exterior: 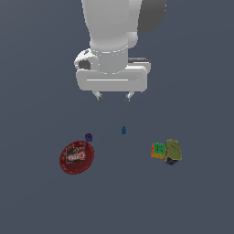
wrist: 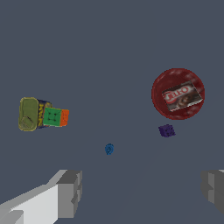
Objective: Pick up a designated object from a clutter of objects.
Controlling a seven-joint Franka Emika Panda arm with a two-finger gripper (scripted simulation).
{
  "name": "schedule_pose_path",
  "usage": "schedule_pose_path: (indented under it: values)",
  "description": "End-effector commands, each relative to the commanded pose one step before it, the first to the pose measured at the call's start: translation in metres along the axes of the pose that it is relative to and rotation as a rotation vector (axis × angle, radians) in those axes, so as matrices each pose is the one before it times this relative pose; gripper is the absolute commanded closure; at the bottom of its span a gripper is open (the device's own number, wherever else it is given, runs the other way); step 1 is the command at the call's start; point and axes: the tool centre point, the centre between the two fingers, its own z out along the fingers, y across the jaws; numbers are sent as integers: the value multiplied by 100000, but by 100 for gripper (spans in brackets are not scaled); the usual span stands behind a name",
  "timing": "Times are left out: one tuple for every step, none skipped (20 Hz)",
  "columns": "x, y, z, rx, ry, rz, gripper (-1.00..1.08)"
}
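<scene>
Plain, featureless slate-grey floor [exterior: 36, 201]

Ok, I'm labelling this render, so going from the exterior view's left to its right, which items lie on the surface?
dark red labelled disc → tiny purple cube → tiny blue drop-shaped piece → multicoloured cube → olive-and-blue can, which touches the multicoloured cube.

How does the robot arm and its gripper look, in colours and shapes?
The arm is a thick, smooth white column with a dark grey rounded part at one side. Below it sits a wide white hand block with a dark round spot. The gripper has two small grey fingers, blocky and ridged in the wrist view. No cables show.
</scene>
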Motion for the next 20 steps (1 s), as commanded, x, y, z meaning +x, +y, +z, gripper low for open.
schedule_pose_path:
  values:
    - [0,1,0,0,0,0,-92]
    - [6,23,3,0,0,0,-92]
    - [18,67,10,0,0,0,-92]
    - [-7,83,-41,-49,106,-23,-92]
    - [16,142,-15,-26,63,-14,-92]
    - [4,178,-41,-41,109,-26,-92]
    - [0,228,-49,-34,111,-29,-92]
    - [-17,226,-65,-24,112,-33,-92]
    - [-30,191,-68,-8,92,-32,-92]
    - [-35,154,-62,5,64,-26,-92]
    - [-42,109,-64,18,60,-29,-92]
    - [-23,67,-26,0,0,0,-92]
    - [-13,9,-13,0,0,0,-92]
    - [8,-46,11,0,0,0,-92]
    - [34,-90,38,0,0,0,-92]
    - [85,-118,107,-57,-66,44,-92]
    - [105,-160,124,-77,-43,41,-92]
    - [136,-200,163,-113,-55,58,-92]
    - [160,-241,191,-114,-52,57,-92]
    - [185,-284,224,-128,-58,64,-92]
